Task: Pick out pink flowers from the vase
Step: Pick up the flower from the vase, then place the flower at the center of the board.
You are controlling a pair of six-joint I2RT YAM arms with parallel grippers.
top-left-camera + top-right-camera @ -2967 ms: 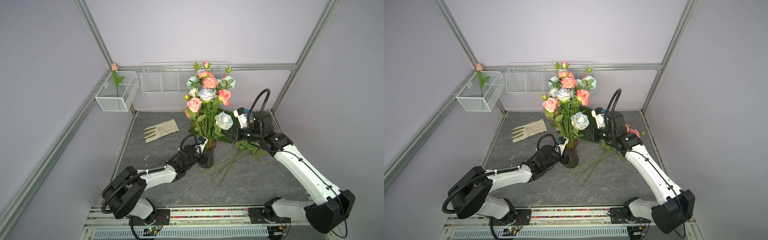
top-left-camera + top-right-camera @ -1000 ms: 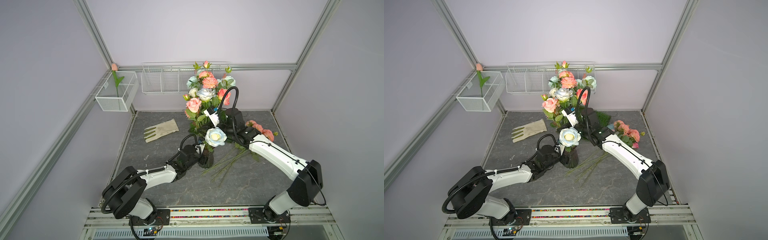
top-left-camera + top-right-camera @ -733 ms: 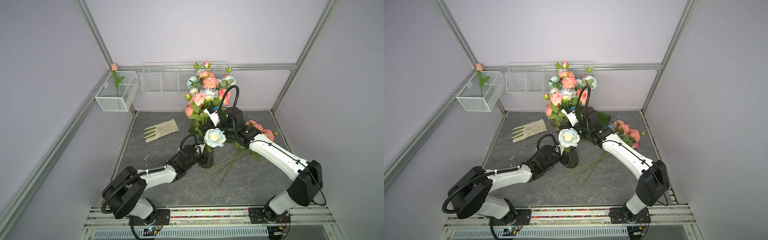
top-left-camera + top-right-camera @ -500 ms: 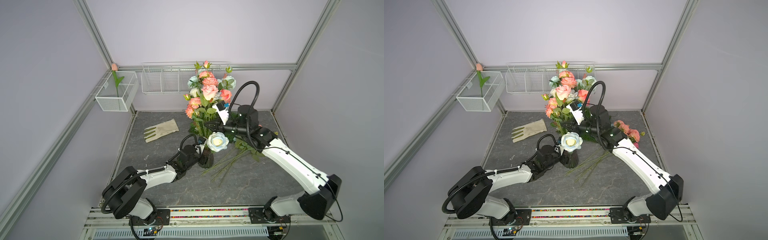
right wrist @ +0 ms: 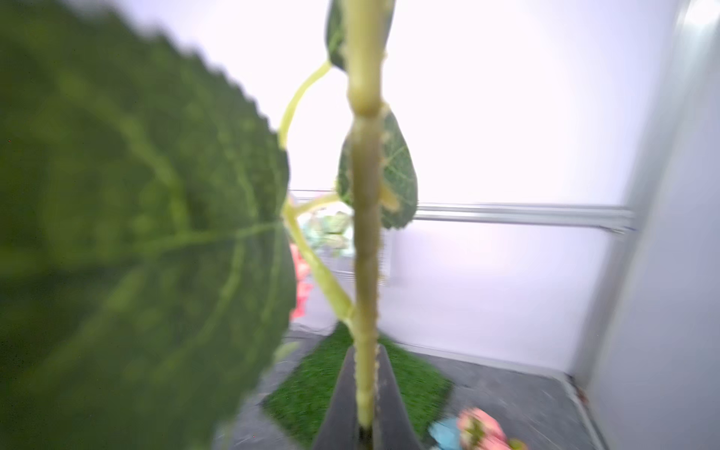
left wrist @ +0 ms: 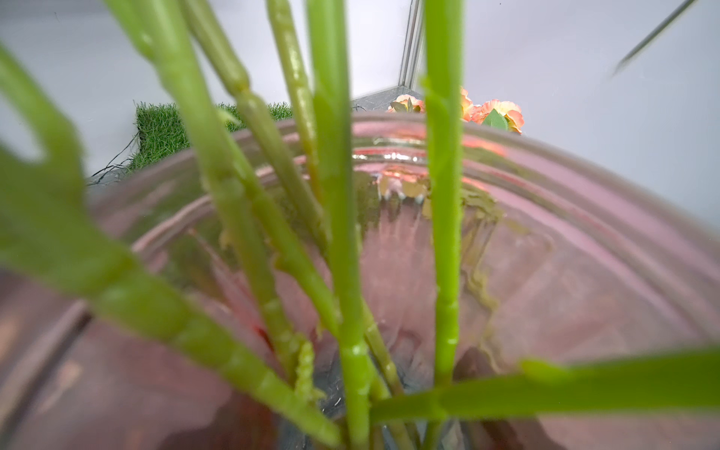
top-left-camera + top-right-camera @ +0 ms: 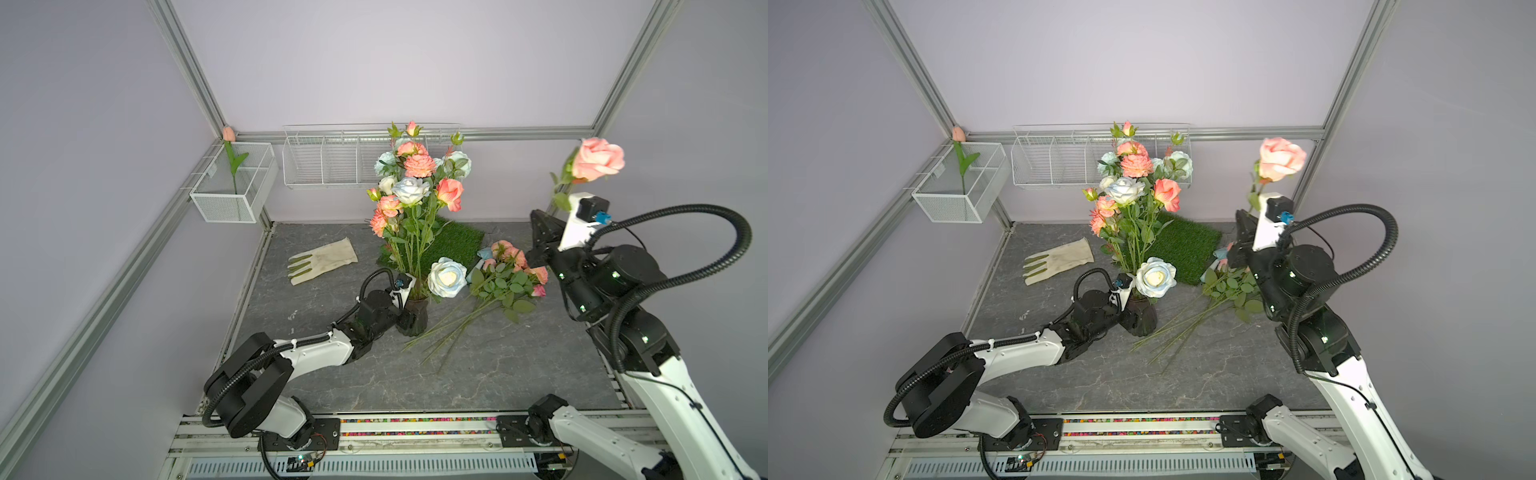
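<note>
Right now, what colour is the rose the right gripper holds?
Salmon pink; the rose shows best in a top view.

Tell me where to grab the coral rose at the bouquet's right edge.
Pinch the stem just below the coral rose, coming from the right. It stands on the bunch's outer edge with open space on that side, while the white rose crowds its left.

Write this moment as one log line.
left hand: shut on vase | right hand: shut on pink rose stem, held high | pile: flowers on table
</note>
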